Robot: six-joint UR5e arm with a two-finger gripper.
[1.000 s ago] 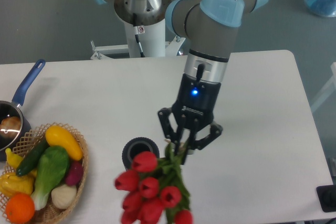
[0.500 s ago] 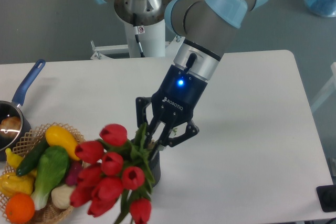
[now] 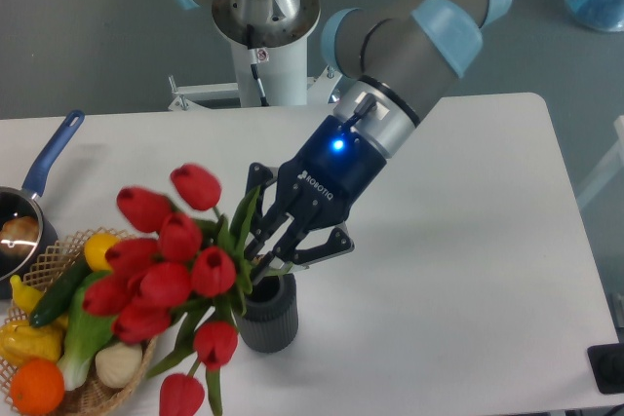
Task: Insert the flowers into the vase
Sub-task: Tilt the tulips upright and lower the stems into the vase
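Note:
The flowers (image 3: 171,270), a bunch of red tulips with green stems and leaves, hang tilted to the lower left in front of the vase. My gripper (image 3: 261,245) is shut on their stems, well above the mouth of the vase (image 3: 270,316), a short dark grey ribbed cylinder on the white table. The stem ends are in the air, above the mouth. The leaves overlap the vase's left edge.
A wicker basket (image 3: 117,382) of vegetables and fruit stands at the lower left, partly behind the blooms. A blue-handled pot (image 3: 29,202) is at the left edge. The arm's base stands behind the table. A black object (image 3: 609,367) sits at the lower right corner.
The arm has swung left and tipped the bunch. The blooms moved from the lower middle up and left, and the stems are still above the vase's mouth. The grip stays shut.

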